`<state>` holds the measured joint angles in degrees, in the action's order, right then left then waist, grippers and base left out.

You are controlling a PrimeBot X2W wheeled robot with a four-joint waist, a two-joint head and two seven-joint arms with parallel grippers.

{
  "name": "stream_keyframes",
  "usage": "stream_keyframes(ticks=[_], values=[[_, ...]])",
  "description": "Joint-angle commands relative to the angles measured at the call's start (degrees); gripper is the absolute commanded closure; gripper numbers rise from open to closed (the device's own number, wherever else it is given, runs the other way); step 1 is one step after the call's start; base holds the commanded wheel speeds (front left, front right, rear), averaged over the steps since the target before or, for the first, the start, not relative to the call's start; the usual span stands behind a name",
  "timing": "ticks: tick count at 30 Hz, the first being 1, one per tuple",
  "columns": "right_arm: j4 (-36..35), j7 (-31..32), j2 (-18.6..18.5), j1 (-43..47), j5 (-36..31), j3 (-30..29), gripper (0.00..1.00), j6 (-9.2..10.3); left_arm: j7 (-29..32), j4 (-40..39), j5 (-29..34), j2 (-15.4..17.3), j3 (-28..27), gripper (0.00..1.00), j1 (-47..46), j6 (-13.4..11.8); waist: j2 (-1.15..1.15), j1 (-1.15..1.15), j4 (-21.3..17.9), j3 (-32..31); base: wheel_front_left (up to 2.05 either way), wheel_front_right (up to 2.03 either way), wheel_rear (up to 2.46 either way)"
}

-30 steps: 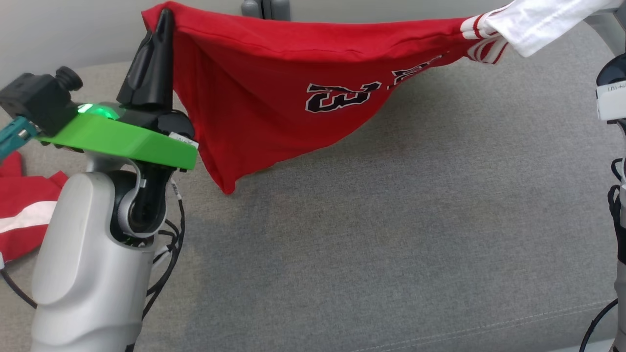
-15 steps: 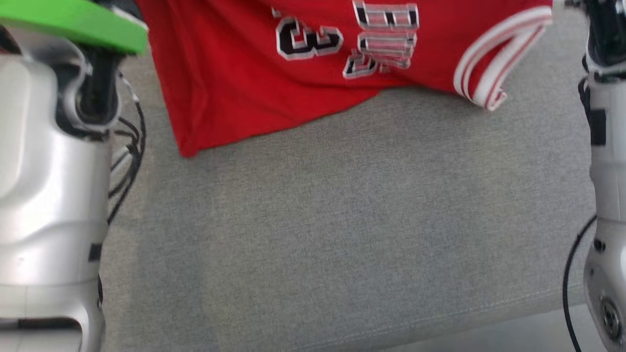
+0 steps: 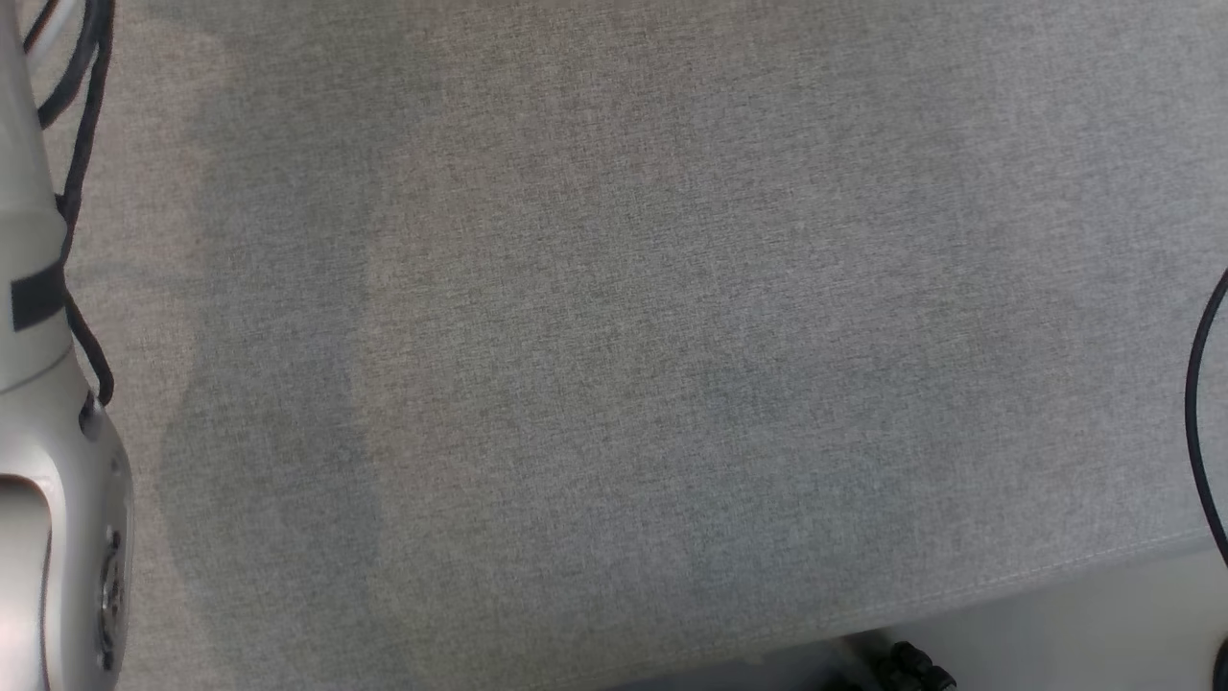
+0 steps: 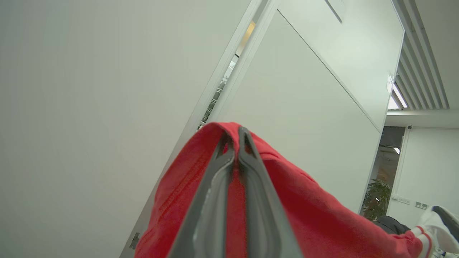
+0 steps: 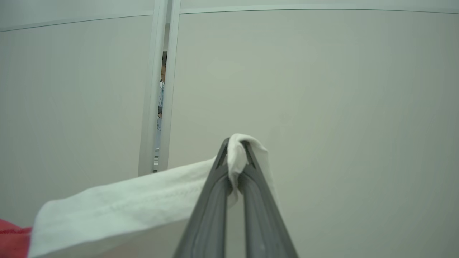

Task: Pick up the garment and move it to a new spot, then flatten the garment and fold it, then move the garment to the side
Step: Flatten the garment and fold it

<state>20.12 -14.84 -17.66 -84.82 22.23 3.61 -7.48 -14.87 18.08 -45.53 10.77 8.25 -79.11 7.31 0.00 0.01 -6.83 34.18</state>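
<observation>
Left gripper (image 4: 235,133), in its wrist view, is clamped on a red fold of the garment (image 4: 304,200), which drapes around both fingers. Right wrist view: right gripper (image 5: 235,142) pinches the garment's white sleeve (image 5: 125,204). Head view: grey cushion (image 3: 614,336), pale forearm (image 3: 38,537) at left.

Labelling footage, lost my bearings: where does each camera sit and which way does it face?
Head view: on the head, looking down at grey fabric surface; pale left forearm at left edge.
Left wrist view: left wrist, facing white wall panels; left gripper clamps red cloth garment.
Right wrist view: right wrist, facing wall panels too; right gripper clamps the garment's white sleeve.
Shared: both wrist views show the garment.
</observation>
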Motion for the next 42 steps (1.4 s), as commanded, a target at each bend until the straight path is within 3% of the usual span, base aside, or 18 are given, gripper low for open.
stream_keyframes(ticks=[1, 10, 18, 26, 34, 42], values=[[-0.11, -0.32, -0.37, 2.14, -0.08, 0.15, 1.0, -0.03, -0.24, -1.09, -0.49, 0.75, 0.59, 1.0, 2.65, 0.18, 0.0, -0.01, 0.67, 1.02, 0.0, 0.0, 0.0], [4.01, -0.03, -3.22, 19.05, 4.91, 5.22, 1.0, -0.02, -0.33, -0.19, -1.09, 0.24, 1.78, 1.0, 23.57, 0.18, 0.0, -0.01, 2.28, -0.79, 0.0, 0.0, 0.0], [3.05, 9.06, -6.21, 37.84, 11.88, 7.95, 1.0, -0.02, -0.33, -0.34, -0.23, -1.01, 3.08, 1.0, 41.87, 0.19, 0.0, -0.01, 4.39, -7.62, 0.0, 0.0, 0.0], [-2.11, 17.81, -3.43, 55.75, 11.63, -0.33, 1.0, -0.02, -0.35, 0.64, 1.18, -1.65, 4.83, 1.0, 55.73, 0.18, 0.0, -0.01, 6.41, -14.33, 0.0, 0.0, 0.0], [-8.26, 31.63, 1.46, 70.27, 4.33, -9.6, 1.0, 0.02, -0.35, 2.44, 3.78, -3.27, 5.19, 1.0, 64.28, 0.18, 0.0, -0.01, 7.87, -20.1, 0.0, 0.0, 0.0], [-20.01, 45.6, 7.69, 79.95, -1.39, -14.93, 1.0, 0.02, 0.47, 5.13, 5.25, -1.44, 8.16, 1.0, 69.38, 0.18, 0.0, -0.01, 7.8, -23.38, 0.0, 0.0, 0.0]])
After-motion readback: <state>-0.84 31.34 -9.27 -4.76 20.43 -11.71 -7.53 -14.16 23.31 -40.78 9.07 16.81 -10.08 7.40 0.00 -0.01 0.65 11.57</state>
